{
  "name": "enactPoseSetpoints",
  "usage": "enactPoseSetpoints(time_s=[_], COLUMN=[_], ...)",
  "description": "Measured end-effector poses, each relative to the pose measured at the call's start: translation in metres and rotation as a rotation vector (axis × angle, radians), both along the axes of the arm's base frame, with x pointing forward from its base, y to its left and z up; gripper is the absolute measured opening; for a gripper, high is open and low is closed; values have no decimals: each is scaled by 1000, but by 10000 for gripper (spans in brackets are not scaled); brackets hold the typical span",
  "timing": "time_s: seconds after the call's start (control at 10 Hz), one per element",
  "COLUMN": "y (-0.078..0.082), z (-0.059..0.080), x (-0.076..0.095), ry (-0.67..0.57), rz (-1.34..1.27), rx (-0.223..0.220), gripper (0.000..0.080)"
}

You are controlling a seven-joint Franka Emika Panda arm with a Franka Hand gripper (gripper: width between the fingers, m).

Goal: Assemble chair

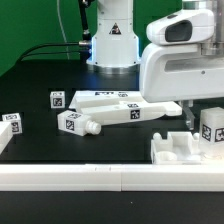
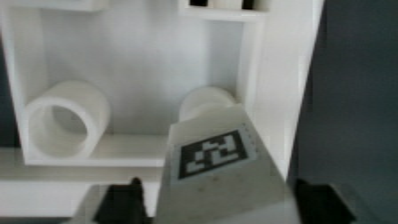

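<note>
At the seat frame (image 1: 178, 150), the pincer (image 2: 217, 204) straddles a tagged part (image 1: 212, 128)

Hard by that boxy frame, at the exterior view's right, the tagged part stands upright with its tag facing the wrist camera. It sits between the jaws, with a dark finger (image 2: 118, 203) on either side. Clamped, or just short of contact? Just short.

To do this well, I'd say square the grip on the part's flat sides and keep it centred so nothing twists. Then line the part up with the frame's round bosses (image 2: 64, 125) before pressing.

Further out, a large forked part and a short pegged block (image 1: 112, 106) lie together mid-table, well apart from the frame. Small tagged blocks (image 1: 57, 99) sit beyond them, toward the exterior view's left.

Everything rests on a black table (image 1: 40, 150). A long plain white rail (image 1: 90, 178) runs along the near edge, and the arm's base (image 1: 110, 45) stands at the back.
</note>
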State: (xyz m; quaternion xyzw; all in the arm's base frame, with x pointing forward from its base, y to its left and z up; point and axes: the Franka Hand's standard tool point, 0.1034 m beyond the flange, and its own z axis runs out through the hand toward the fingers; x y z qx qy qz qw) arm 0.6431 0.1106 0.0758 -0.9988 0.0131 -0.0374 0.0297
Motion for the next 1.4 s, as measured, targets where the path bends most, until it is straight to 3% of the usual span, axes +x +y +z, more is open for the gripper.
enactPoseSetpoints(time_s=[0.1,0.5,0.8,1.2,1.3,1.4], y=[0,2,10,10,9,7], z=[0,-1,-2,-2,-2,-1], x=[0,2,5,5,5,5], ry=[5,24,63,61,51,31], rz=[-77,-590,-1227,-1224,-1102,-903], rx=[6,42,142,148,130,110], gripper=[284,284,284,284,434,434])
